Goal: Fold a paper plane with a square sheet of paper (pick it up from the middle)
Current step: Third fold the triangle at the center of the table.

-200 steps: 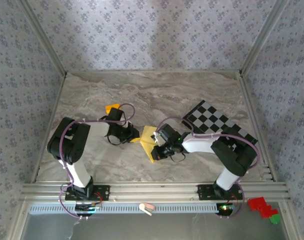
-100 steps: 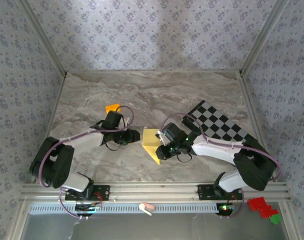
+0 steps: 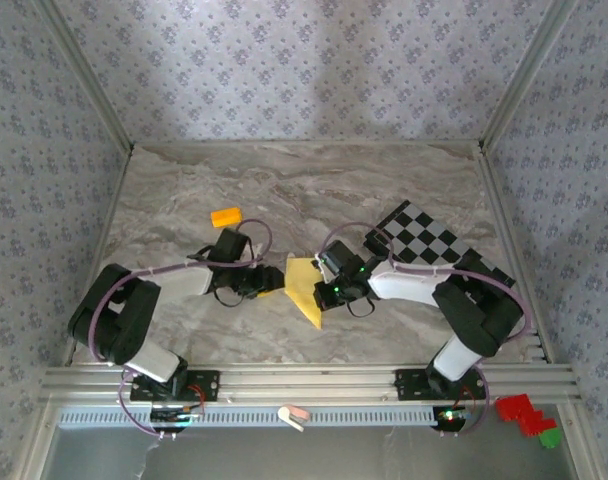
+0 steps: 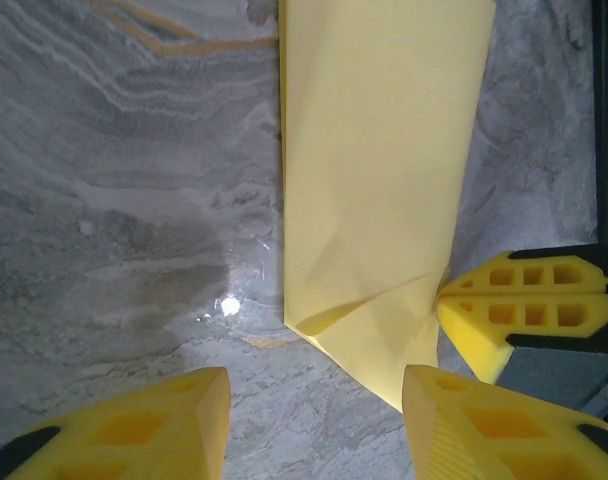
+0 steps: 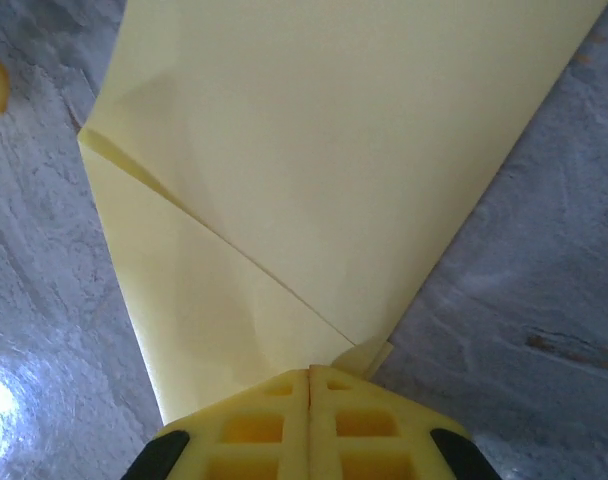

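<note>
Two opposite paper edges, left claw released beside one, right claw pinching other, marble table around.

Nothing written, no number and no brand can be read anywhere. The paper is plain yellow, the board at right carries black and white squares, and the walls a small flower pattern.

Matt, creased paper sheet on glossy marbled tabletop
</note>
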### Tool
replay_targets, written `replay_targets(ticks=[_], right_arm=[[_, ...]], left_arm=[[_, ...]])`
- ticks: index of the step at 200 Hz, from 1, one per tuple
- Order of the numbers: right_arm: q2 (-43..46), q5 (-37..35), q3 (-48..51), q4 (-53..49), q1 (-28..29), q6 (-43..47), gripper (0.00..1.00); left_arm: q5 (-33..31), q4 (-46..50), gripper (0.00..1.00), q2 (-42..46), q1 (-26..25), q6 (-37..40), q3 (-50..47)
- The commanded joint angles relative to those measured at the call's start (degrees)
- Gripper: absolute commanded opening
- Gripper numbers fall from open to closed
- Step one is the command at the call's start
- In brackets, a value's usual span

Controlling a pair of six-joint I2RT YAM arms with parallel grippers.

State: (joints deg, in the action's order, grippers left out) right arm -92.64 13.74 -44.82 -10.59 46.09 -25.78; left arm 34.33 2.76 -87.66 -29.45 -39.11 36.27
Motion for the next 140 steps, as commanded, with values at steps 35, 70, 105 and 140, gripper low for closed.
replay_targets(ticks=[35,70,105,140], right_arm=[[-1.6,-1.5,1.2,0.3,-0.5,-1.6,0.01],[-1.5,-1.7,1.6,0.3,-0.4,-1.6,0.00],[-1.4,-1.7,2.1,0.4,-0.4,-1.6,0.00],[-1.5,-1.7,1.9,0.4,-0.5,-1.5,0.00]], left_arm=[[3.7,-1.7,0.49,-4.6,-2.1,-1.5,3.6],[3.5,-0.9,0.47,-6.1,-2.2,-1.2,5.1],[3.7,-0.9,0.42,-6.4,-2.2,-1.5,5.9],[3.7,0.0,0.38,-6.5,-2.2,-1.1,6.5]])
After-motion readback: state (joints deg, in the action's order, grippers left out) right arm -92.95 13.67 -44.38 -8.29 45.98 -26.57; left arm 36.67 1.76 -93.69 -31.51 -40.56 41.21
